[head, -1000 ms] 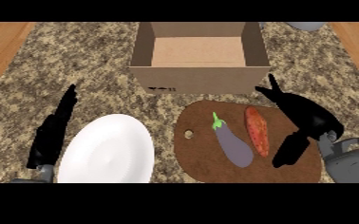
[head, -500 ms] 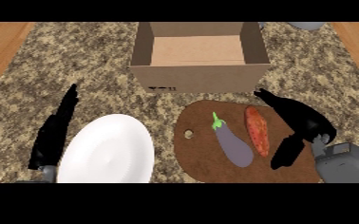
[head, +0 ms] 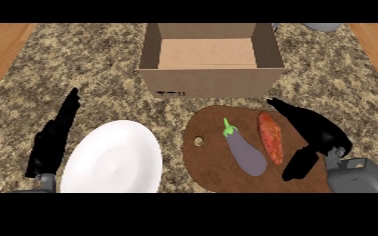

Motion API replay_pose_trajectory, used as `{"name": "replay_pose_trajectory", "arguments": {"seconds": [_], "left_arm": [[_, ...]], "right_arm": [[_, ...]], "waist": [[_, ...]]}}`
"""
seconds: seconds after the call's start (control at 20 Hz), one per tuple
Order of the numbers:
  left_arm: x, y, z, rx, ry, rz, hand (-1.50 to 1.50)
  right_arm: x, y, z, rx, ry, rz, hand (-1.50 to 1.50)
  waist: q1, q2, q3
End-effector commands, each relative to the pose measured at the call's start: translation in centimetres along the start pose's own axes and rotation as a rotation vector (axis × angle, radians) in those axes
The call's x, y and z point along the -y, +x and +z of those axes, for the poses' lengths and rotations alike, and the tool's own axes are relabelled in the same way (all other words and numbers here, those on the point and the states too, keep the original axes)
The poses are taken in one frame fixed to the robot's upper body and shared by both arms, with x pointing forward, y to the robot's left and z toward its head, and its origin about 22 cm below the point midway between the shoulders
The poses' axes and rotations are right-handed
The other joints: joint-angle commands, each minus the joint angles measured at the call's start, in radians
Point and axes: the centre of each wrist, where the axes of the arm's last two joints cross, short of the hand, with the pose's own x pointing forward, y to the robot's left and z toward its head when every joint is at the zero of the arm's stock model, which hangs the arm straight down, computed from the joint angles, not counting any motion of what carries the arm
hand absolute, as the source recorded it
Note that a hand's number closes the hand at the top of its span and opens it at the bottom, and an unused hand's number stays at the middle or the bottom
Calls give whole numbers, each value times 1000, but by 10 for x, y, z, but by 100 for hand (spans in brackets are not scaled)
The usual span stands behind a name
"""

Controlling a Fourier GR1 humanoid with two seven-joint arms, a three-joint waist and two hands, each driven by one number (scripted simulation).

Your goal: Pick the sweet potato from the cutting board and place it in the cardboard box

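An orange-red sweet potato (head: pixel 270 137) lies lengthwise on the right part of the brown cutting board (head: pixel 214 165). A purple eggplant (head: pixel 245 153) with a green stem lies just left of it. My right hand (head: pixel 314 132) is open right beside the sweet potato, fingers stretched along its right side and thumb pointing down near its lower end. It does not hold it. The open cardboard box (head: pixel 212 59) stands behind the board. My left hand (head: pixel 53 136) rests open at the left.
A white plate (head: pixel 114 160) lies left of the cutting board, next to my left hand. A grey bowl's rim (head: pixel 323 26) shows at the far right corner. Wooden edges border the speckled counter on both sides.
My right hand has slid slightly down and toward the view's lower edge beside the sweet potato. The left hand, vegetables and box have not moved.
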Motion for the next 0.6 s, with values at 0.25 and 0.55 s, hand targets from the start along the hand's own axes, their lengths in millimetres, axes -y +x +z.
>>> {"name": "replay_pose_trajectory", "arguments": {"seconds": [0.25,0.55], "left_arm": [[6,8,-9,-3,-8,-1,0],[-20,12,-10,7,0,6,0]], "right_arm": [[-17,7,-26,-12,22,10,-150],[-33,-8,-24,-12,47,42,-150]], "waist": [[1,1,0],[1,0,0]]}}
